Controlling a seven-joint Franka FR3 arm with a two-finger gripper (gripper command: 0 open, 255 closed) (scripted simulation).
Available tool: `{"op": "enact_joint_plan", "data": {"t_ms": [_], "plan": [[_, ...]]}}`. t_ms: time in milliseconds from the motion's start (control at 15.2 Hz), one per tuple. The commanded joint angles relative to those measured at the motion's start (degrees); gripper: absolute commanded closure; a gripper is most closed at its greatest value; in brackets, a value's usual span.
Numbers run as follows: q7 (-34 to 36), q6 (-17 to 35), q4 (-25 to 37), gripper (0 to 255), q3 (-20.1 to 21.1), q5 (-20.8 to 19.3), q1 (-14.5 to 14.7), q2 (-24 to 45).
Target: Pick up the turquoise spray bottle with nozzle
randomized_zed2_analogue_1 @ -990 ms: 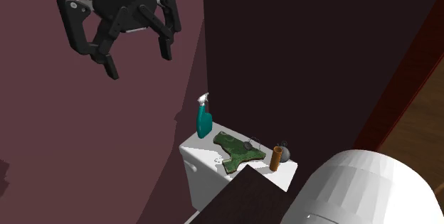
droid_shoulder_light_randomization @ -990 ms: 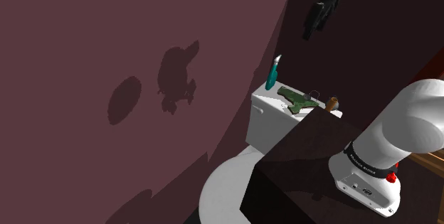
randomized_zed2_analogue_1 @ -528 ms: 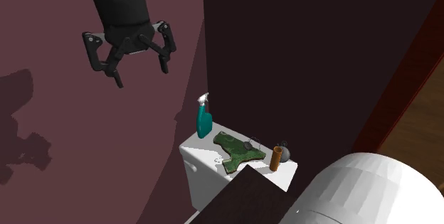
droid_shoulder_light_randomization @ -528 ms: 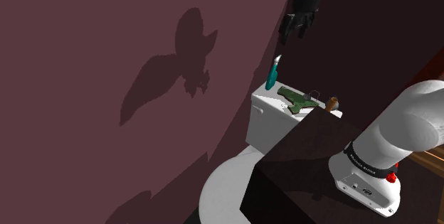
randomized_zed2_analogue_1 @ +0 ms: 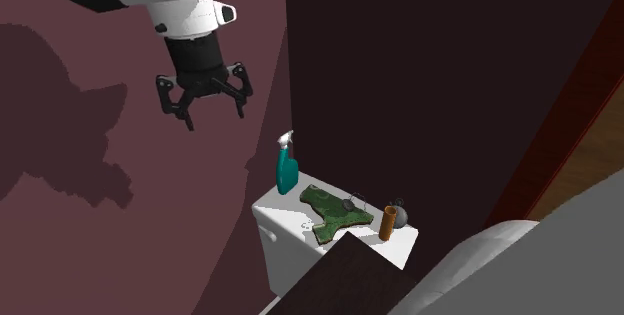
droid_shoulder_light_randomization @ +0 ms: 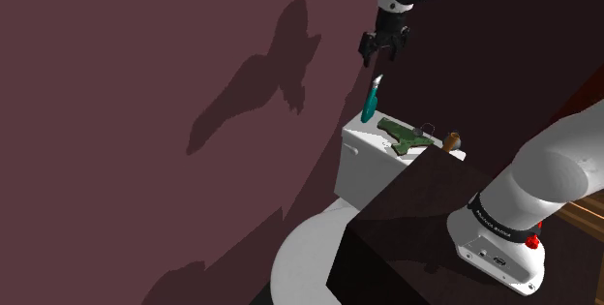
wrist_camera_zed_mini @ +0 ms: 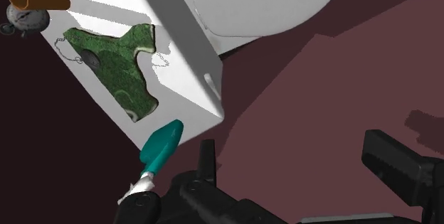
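Bottle [droid_shoulder_light_randomization: 368, 106]: standing on tank [droid_shoulder_light_randomization: 360, 154], 10 o'clock corner, shoulder view.
Claw [droid_shoulder_light_randomization: 384, 50]: hanging at bottle's 12 o'clock, fingers [wrist_camera_zed_mini: 388, 160] apart, gripping nothing.
Handling: likely light, stiff, slick; aiming for body below nozzle [droid_shoulder_light_randomization: 377, 81].

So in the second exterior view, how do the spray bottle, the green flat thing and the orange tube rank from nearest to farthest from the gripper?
1. Turquoise spray bottle, on the tank lid's corner by the wall, below the open gripper.
2. Green flat piece, in the middle of the lid.
3. Orange tube, at the lid's end toward that view's right.
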Motion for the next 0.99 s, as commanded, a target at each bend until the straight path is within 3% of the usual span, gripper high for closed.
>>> {"op": "enact_joint_plan", "data": {"t_ms": [0, 924], "plan": [[2.8, 2.1, 1.4, 0, -0.1, -0.7, -1.0, 3.7], [19.0, 11.0, 18.1, 0, -4.9, -3.5, -6.1, 30.8]]}}
